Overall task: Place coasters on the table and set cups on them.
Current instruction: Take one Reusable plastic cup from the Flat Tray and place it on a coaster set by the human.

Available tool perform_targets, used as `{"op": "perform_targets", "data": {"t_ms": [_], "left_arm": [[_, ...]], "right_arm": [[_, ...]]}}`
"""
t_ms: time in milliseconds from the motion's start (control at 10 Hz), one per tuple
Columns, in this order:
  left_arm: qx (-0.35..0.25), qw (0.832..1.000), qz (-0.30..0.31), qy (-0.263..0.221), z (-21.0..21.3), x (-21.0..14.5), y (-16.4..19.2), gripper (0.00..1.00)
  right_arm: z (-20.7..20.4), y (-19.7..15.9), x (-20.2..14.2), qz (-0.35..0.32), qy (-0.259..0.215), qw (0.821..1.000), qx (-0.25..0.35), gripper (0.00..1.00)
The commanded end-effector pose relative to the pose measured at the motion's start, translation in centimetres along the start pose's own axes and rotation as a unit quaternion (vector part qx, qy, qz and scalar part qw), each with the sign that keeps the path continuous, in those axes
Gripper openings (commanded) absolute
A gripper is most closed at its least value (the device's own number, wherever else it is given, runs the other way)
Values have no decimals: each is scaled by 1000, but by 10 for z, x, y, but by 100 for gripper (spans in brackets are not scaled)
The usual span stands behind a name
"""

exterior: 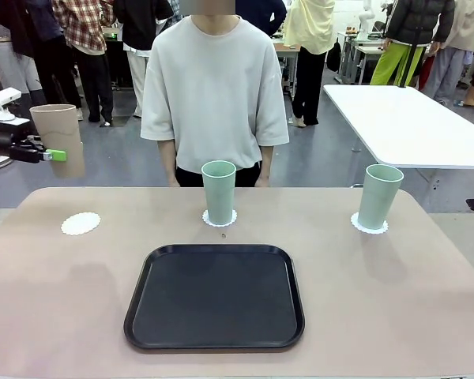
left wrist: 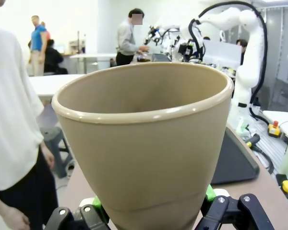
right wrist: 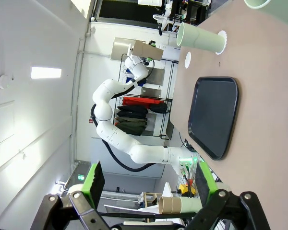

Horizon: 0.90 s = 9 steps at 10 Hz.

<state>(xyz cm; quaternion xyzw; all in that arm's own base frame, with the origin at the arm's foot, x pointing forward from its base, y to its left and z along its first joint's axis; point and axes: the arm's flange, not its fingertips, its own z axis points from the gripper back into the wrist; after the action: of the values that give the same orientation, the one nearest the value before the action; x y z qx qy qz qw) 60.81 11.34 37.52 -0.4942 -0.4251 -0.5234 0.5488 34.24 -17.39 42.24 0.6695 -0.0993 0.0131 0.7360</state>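
Observation:
My left gripper (exterior: 54, 155) is shut on the tan cup (exterior: 57, 138), which hangs upright in the air off the table's far left corner. In the left wrist view the tan cup (left wrist: 144, 143) stands between the green pads (left wrist: 209, 193). An empty coaster (exterior: 80, 223) lies on the table (exterior: 426, 300) at the left, below and to the right of the held cup. Two mint green cups (exterior: 219, 192) (exterior: 379, 195) stand on coasters (exterior: 231, 220) (exterior: 357, 224) at the middle and the right. My right gripper (right wrist: 149, 184) is open and holds nothing, high and off to the side of the table.
A black tray (exterior: 214, 296) lies bare at the table's front centre. A person (exterior: 215, 95) stands at the far edge behind the middle cup. A small brown speck (exterior: 223, 234) lies by the middle coaster. A white table (exterior: 403, 122) stands at the back right.

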Motion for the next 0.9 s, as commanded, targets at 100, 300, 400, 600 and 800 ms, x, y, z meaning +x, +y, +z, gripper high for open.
{"op": "perform_targets", "data": {"t_ms": [100, 300, 400, 600, 800], "left_arm": [[-29, 999, -28, 0, 17, -27, 7, 82], [-21, 999, -26, 13, 21, -53, 8, 82], [-18, 999, -24, 23, 23, -64, 10, 82], [-8, 999, -38, 27, 20, -80, 6, 82], [8, 999, -47, 17, 12, -97, 13, 82]], "right_arm": [[0, 0, 0, 4, 0, 1000, 6, 100], [0, 0, 0, 4, 0, 1000, 6, 100], [0, 0, 0, 4, 0, 1000, 6, 100], [0, 0, 0, 4, 0, 1000, 6, 100], [0, 0, 0, 4, 0, 1000, 6, 100]]}}
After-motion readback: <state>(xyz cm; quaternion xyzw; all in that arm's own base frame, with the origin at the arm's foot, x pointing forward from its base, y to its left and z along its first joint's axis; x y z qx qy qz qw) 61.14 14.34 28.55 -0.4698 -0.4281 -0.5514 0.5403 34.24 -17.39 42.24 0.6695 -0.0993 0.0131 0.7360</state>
